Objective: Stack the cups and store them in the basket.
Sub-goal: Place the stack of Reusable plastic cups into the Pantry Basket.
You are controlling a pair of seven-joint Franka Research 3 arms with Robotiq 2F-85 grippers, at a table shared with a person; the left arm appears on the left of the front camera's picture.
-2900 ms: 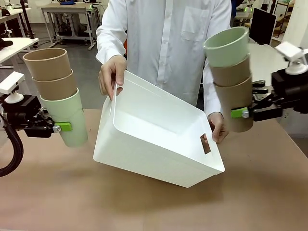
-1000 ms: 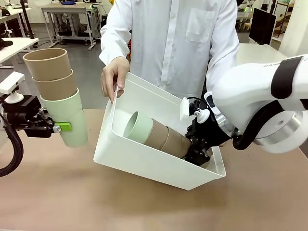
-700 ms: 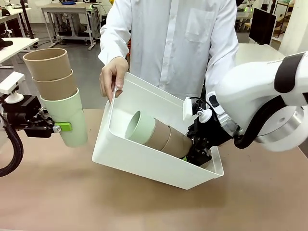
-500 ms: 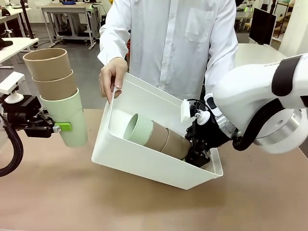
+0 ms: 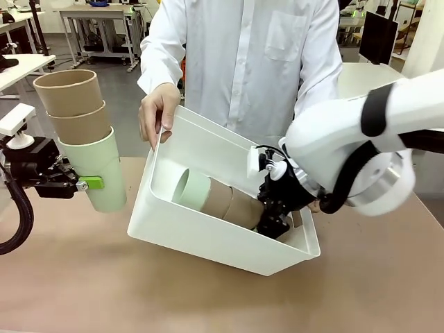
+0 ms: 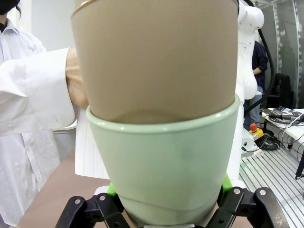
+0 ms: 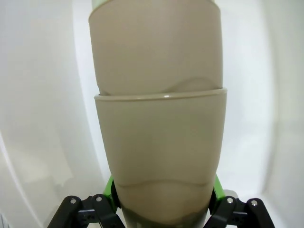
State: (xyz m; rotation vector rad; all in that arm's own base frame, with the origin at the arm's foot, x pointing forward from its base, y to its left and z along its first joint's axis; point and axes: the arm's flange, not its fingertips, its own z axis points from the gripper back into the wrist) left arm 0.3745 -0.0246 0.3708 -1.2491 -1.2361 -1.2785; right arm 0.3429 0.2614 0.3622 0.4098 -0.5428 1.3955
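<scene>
Item: two stacks of three nested cups each, mid-storage. Left stack [image 5: 84, 135]: a mint green cup [image 6: 166, 166] at the bottom with two tan ones above, upright, held in the air over the left edge of the table [image 5: 208, 305]; the left gripper [image 5: 82, 184] is clenched on the mint cup's lower body, the upper two resting loose inside it. Right stack [image 5: 211, 198]: lying on its side inside the basket [image 5: 208, 243], mint mouth toward the basket's left wall, tan base at its right end; the right gripper [image 5: 272, 223] is down in the basket's right corner, and in the right wrist view its green pads [image 7: 110, 190] sit tight on either side of the lowest tan cup [image 7: 161, 142], so it reads as grasping. Basket: white, tipped toward the robot, held in the air above the table's middle by a person's two hands, one at each end. Hazards, as judged: on release the lying stack may roll or slide down the sloped floor and its cups may pull apart; the fingers could snag the right wall on the way out and drag the basket; if the hands let the basket drop, the contents will jolt; tilting the left stack for placement could spill its two loose tan cups. Markings: no brand, label or writing legible on cups, basket or grippers
</scene>
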